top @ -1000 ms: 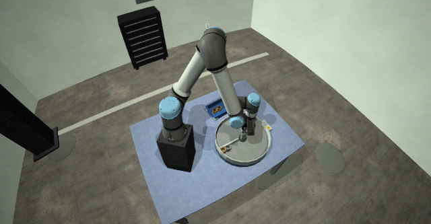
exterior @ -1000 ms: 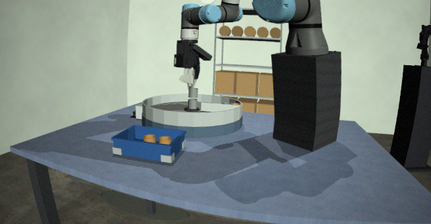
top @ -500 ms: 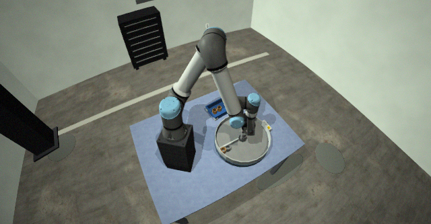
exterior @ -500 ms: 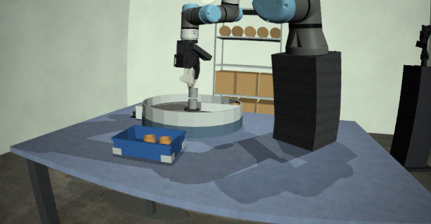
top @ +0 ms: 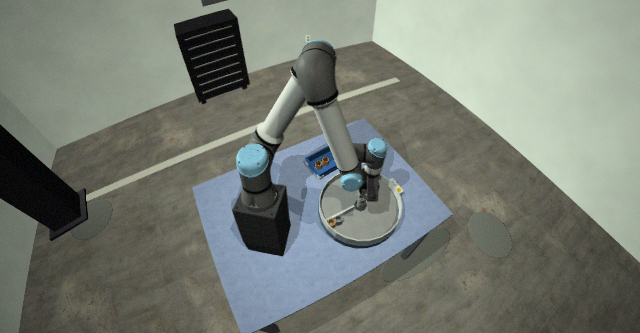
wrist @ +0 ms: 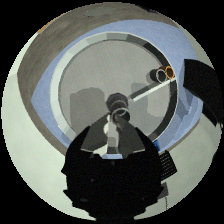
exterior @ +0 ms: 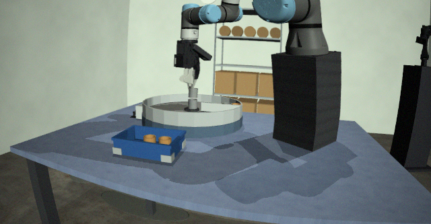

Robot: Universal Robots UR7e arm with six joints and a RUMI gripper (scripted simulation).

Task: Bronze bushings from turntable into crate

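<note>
My gripper (top: 363,196) (exterior: 191,83) (wrist: 111,118) is shut on the wall of a steel bushing (exterior: 192,92) (wrist: 121,114), which hangs just above the central hub of the turntable (exterior: 192,119) (wrist: 90,65). On the turntable, near its rim, a bronze bushing (top: 331,222) (exterior: 236,103) (wrist: 169,73) stands beside another steel bushing (top: 339,220) (wrist: 160,76), by the outer end of the pale bar. The blue crate (exterior: 141,150) (wrist: 156,145) holds two bronze bushings, one (top: 318,165) (exterior: 149,138) next to the other (top: 325,161) (exterior: 165,140).
The hub (exterior: 192,104) (wrist: 117,98) rises at the turntable's middle, and the pale bar (top: 343,212) (wrist: 153,90) runs from near it to the raised rim. The black arm pedestal (top: 262,228) (exterior: 304,99) stands on the blue table (top: 300,288) (exterior: 269,190).
</note>
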